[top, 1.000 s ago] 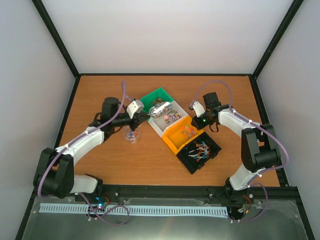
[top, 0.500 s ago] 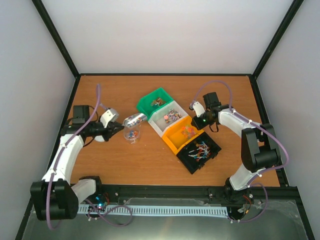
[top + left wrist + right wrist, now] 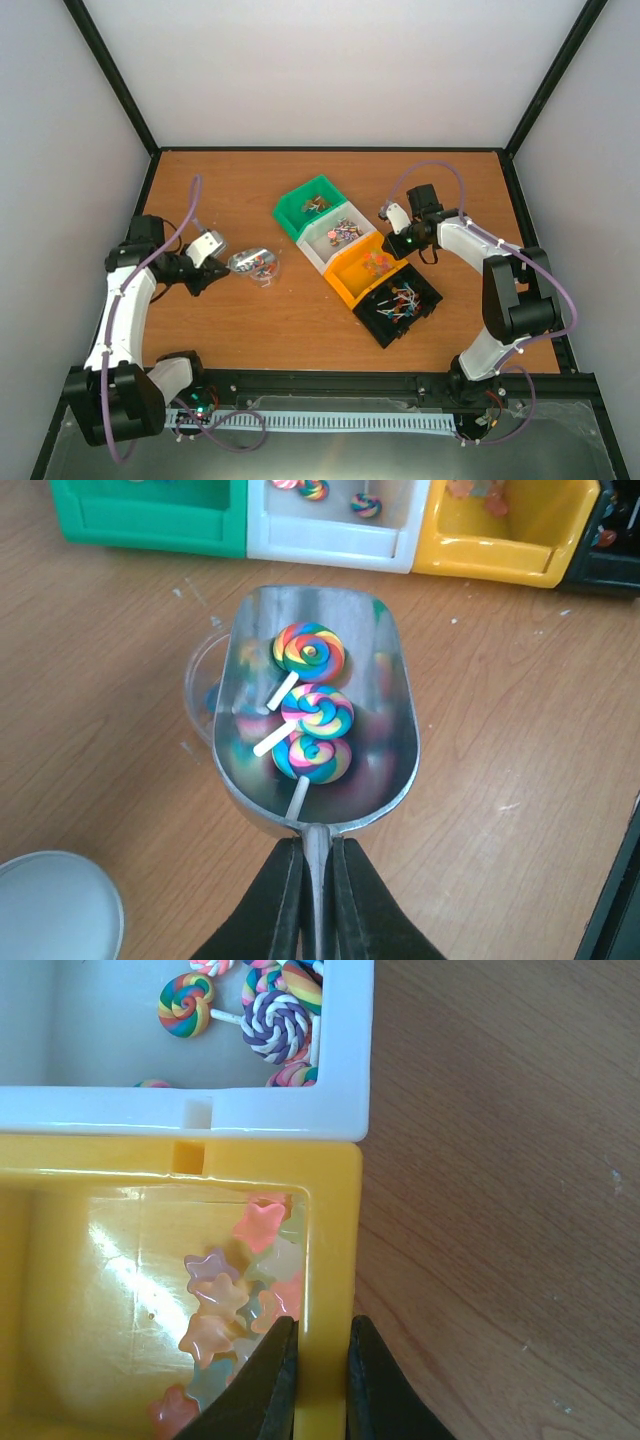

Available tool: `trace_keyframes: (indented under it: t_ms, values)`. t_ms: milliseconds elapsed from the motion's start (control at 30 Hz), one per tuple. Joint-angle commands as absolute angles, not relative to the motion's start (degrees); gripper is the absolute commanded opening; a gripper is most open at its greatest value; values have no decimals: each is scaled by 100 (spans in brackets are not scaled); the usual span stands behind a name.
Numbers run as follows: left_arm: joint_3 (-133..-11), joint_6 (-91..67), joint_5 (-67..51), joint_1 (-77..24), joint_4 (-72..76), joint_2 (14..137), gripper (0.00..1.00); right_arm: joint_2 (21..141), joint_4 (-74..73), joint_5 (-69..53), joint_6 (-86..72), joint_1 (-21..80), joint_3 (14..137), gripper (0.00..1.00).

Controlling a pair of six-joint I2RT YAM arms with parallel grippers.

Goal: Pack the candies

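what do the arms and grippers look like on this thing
The left arm and right arm have white shells with black joints. A thin purple cable runs along each. The left gripper and right gripper have black tapered fingers; a green light glows by the right wrist.

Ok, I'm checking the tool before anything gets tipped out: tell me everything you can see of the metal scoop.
The scoop is shiny bare metal, a rounded trough open at the far end, narrowing to a thin flat handle. The left gripper's black fingers clamp that handle. It is held roughly level above the wooden table, its far end over the clear jar. Three rainbow-swirl lollipops with white sticks lie inside.
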State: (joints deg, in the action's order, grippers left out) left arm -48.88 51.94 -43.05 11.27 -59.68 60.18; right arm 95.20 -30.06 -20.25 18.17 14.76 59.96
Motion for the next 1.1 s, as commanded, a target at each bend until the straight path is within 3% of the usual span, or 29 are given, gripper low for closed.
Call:
trace_keyframes:
  t_ms: [0, 533, 1067]
  values:
    - [-5358, 5605, -3972, 1182, -6370, 6169, 1, 9716, -3155, -1925, 1986, 1455, 5932, 3]
    - [-6092, 5418, -2346, 297, -6721, 6682, 1, 9662, -3183, -2003, 1978, 1451, 5941, 3]
    - [-7011, 5305, -1672, -13, -7402, 7269, 1, 9667, -3205, -2039, 1980, 1451, 5941, 3]
